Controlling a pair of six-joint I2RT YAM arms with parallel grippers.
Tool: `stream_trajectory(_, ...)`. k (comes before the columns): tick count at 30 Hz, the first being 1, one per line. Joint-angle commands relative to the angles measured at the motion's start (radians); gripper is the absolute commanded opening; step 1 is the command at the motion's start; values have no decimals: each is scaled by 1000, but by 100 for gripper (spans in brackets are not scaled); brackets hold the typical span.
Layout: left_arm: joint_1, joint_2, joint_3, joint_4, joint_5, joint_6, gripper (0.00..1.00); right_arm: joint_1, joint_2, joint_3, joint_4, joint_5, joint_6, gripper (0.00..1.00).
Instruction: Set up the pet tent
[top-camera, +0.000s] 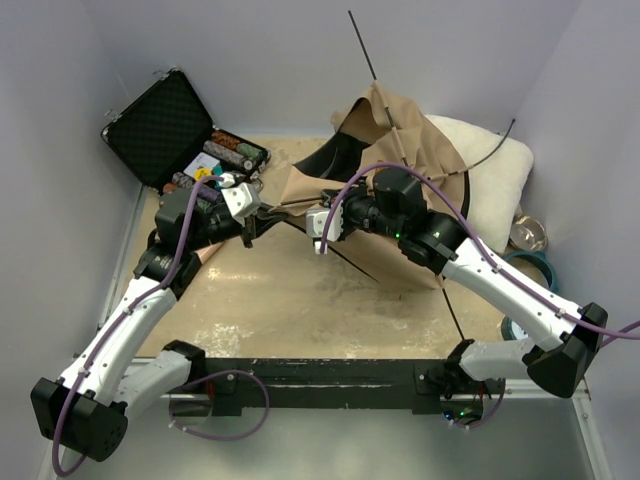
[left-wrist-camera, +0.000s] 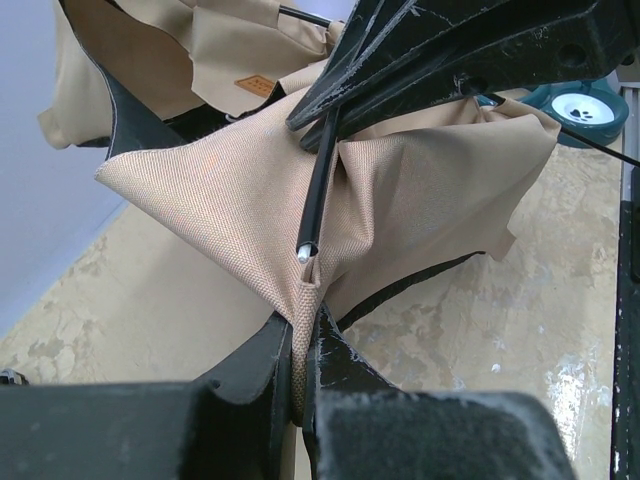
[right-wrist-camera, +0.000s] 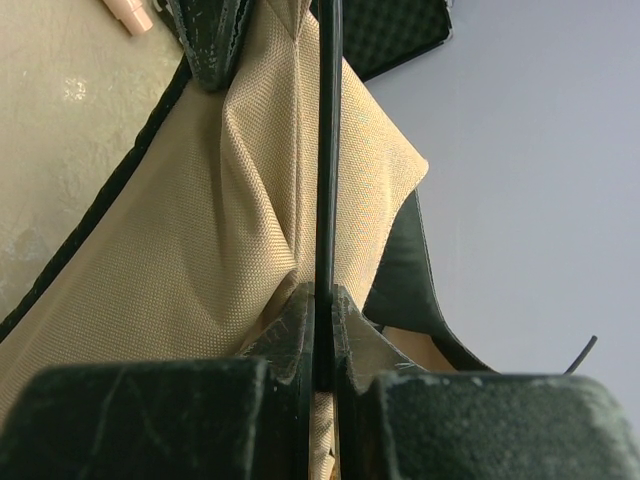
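Left wrist view: your left gripper (left-wrist-camera: 300, 345) pinches the tent (left-wrist-camera: 210, 200) corner; the pole (left-wrist-camera: 320, 180), clamped in your right gripper (right-wrist-camera: 322, 315), points down-frame, tip just above that corner.

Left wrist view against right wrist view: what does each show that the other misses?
Left wrist only: the pole's silver tip, the brown patch, the teal bowl. Right wrist only: the foam-lined case. Both: the tan tent, the left pincer shut on its corner, the right pincer shut on the black pole.
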Motion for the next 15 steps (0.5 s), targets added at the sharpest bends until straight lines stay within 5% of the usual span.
stream_trajectory(1, 21, -25, 30, 90, -10, -9, 0, -35, 0, 8, -99, 173, -33, 0)
stream_trajectory(15, 21, -8, 53, 76, 11, -4, 0, -29, 31, 28, -135, 175, -48, 0)
